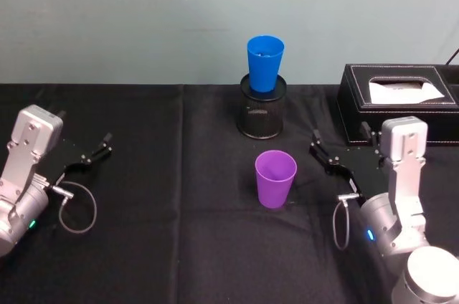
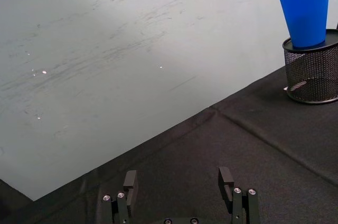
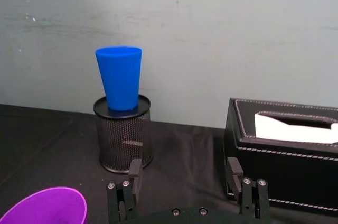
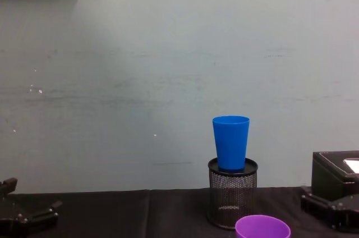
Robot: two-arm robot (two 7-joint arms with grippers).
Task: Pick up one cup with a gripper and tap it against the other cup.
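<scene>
The purple cup [image 1: 275, 178] stands upright and open-mouthed on the black cloth at the table's middle; its rim also shows in the chest view [image 4: 262, 227] and in the right wrist view [image 3: 45, 208]. Behind it, the blue cup [image 1: 265, 64] sits upright on the closed top of an upturned black wire-mesh pot [image 1: 262, 112], raised above the table [image 4: 230, 142] [image 3: 120, 78] [image 2: 306, 15]. My right gripper [image 1: 341, 135] [image 3: 185, 171] is open, low over the cloth to the right of the purple cup, and holds nothing. At the far left, away from both cups, my left gripper [image 1: 86, 133] [image 2: 178, 182] is open and empty.
A black tissue box [image 1: 401, 100] [image 3: 280, 155] stands at the back right, just behind my right gripper. A pale wall closes off the table's far edge. Loose cable loops hang beside both wrists [image 1: 77, 209] [image 1: 340, 225].
</scene>
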